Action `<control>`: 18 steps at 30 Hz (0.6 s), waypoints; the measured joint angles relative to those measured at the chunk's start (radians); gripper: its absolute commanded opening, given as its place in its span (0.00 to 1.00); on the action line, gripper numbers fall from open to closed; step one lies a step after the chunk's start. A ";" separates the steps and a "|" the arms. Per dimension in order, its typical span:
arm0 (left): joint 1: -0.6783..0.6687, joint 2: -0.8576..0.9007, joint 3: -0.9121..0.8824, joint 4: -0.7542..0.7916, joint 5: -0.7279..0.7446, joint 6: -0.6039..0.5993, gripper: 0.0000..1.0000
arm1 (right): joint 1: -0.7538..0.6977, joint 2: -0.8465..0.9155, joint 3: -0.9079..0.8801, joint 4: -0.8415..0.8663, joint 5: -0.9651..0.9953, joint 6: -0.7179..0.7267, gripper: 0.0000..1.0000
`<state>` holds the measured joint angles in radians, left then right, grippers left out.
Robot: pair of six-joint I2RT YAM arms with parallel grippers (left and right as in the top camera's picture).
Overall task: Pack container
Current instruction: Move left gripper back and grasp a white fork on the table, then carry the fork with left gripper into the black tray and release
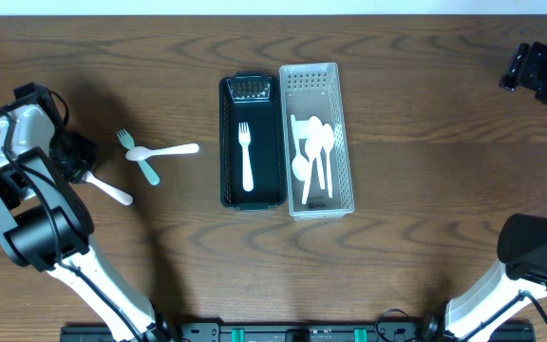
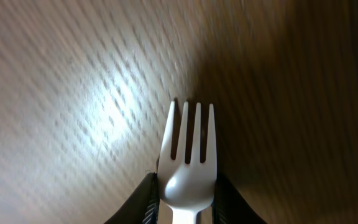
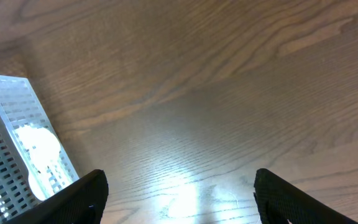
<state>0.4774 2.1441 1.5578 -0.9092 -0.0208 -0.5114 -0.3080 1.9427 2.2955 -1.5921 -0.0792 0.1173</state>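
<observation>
A black basket (image 1: 228, 142) holds one white fork (image 1: 246, 155). Beside it a white basket (image 1: 344, 123) holds several white spoons (image 1: 313, 152); its corner shows in the right wrist view (image 3: 11, 143). On the table to the left lie a white spoon (image 1: 164, 150) and a teal fork (image 1: 139, 158). My left gripper (image 1: 85, 171) at the far left is shut on a white fork (image 2: 188, 155), whose end sticks out toward the right (image 1: 112, 193). My right gripper (image 3: 179, 193) is open and empty at the far right edge (image 1: 530, 68).
The wooden table (image 1: 425, 237) runs across the whole view. The two baskets stand side by side in the middle. Both arm bases sit at the front corners.
</observation>
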 measured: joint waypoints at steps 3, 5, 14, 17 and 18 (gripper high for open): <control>-0.026 -0.067 -0.007 -0.029 0.006 0.026 0.06 | 0.000 0.000 0.000 0.000 0.000 0.000 0.78; -0.066 -0.164 -0.010 -0.056 0.007 0.051 0.06 | 0.000 0.000 0.000 0.000 0.000 0.000 0.78; -0.426 -0.608 -0.005 -0.074 0.015 0.094 0.07 | 0.000 0.000 0.000 0.003 0.000 0.000 0.79; -0.578 -0.658 -0.005 -0.031 0.018 0.094 0.06 | 0.000 0.000 0.000 0.003 0.000 0.000 0.79; -0.625 -0.661 -0.005 -0.014 0.019 0.094 0.06 | 0.000 0.000 0.000 0.002 0.000 0.000 0.79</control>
<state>-0.1474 1.4826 1.5532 -0.9230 -0.0021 -0.4175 -0.3080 1.9427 2.2955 -1.5898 -0.0792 0.1177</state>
